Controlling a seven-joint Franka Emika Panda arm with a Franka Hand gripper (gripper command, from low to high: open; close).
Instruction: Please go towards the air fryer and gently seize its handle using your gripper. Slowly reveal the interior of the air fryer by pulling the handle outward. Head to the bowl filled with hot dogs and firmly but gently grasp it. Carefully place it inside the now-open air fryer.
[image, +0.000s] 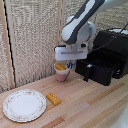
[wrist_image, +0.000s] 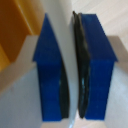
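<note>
Near the table's front edge a patterned plate (image: 24, 105) and an orange block (image: 53, 98) are lying idle. Farther back the gripper (image: 68, 64) is carrying the bowl (image: 60, 66) of hot dogs (image: 60, 66) above a pink mug (image: 62, 75), its blue fingers (wrist_image: 50, 75) clenching the thin white rim. The air fryer (image: 107, 62) is sitting toward the exterior view's right with its drawer pulled out, handle (image: 87, 73) facing the bowl; the arm is hiding little of the bowl.

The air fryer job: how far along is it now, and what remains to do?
Done: the air fryer has its drawer pulled out, and the handle is free. In hand: the gripper is shut on the rim of the bowl of hot dogs, just above the pink mug. Left: carry the bowl across and set it inside the open drawer.
</note>
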